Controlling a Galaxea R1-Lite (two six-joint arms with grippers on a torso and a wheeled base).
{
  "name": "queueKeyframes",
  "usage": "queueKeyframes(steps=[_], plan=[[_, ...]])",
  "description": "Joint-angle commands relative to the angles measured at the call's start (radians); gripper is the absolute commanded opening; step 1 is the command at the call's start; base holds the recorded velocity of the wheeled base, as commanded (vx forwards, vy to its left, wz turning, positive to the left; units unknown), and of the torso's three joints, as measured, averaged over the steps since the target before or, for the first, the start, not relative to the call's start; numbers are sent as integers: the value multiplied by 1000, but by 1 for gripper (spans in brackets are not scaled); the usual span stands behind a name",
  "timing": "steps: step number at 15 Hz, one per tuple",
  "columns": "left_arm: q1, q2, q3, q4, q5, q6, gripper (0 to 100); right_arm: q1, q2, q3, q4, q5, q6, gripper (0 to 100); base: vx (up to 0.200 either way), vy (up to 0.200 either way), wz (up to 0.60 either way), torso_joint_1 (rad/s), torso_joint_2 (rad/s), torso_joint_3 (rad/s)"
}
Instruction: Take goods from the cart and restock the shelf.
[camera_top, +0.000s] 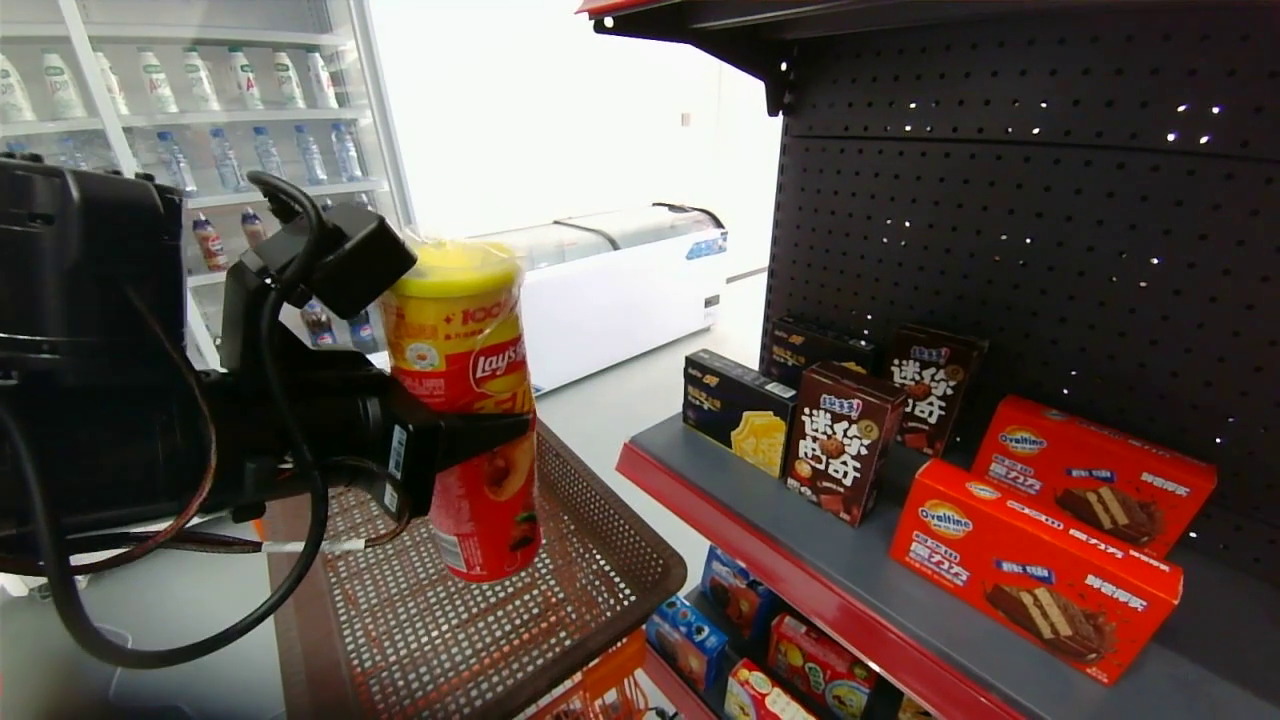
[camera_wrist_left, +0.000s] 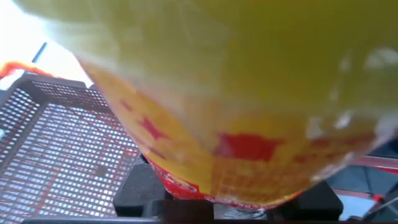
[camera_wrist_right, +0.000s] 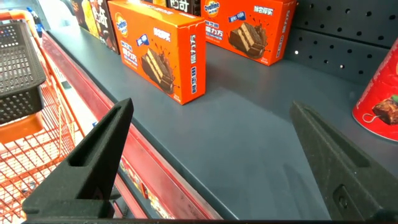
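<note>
Chest freezer (camera_top: 620, 290): white, low and long, with curved glass lids, standing on the floor at the back.
Drinks cooler (camera_top: 215, 190): tall and white-framed, just left of the freezer, with shelves in tiers.
White bottles (camera_top: 200, 80): a row on the cooler's top tier, high and left of the freezer.
Clear bottles (camera_top: 270, 152): a row one tier lower, left of the freezer.
Floor (camera_top: 620, 400): pale grey, running from the freezer's front toward the camera.
Dark boxes (camera_top: 738, 410): upright, right of the freezer and nearer the camera.
Brown boxes (camera_top: 843, 443): two, upright, further right of the freezer.
Orange boxes (camera_top: 1030, 575): two, one behind the other, farthest right of the freezer.
Blue and red packets (camera_top: 740, 600): right of the freezer, lower down and nearer the camera.
</note>
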Motion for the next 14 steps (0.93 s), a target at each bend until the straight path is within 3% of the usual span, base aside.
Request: queueKeyframes(steps=[1,4,6,14], plan=[[-5,8,13,-9,0,-15,0,0,0,0,0,0,0,100,0,0,0,0,0,0],[-29,22,30,-33,-4,-76,0,0,0,0,0,0,0,100,0,0,0,0,0,0],[-38,39,32,-67,-41,-101,0,0,0,0,0,0,0,100,0,0,0,0,0,0],[-38,68,83,-72,-55,-92,0,0,0,0,0,0,0,100,0,0,0,0,0,0]])
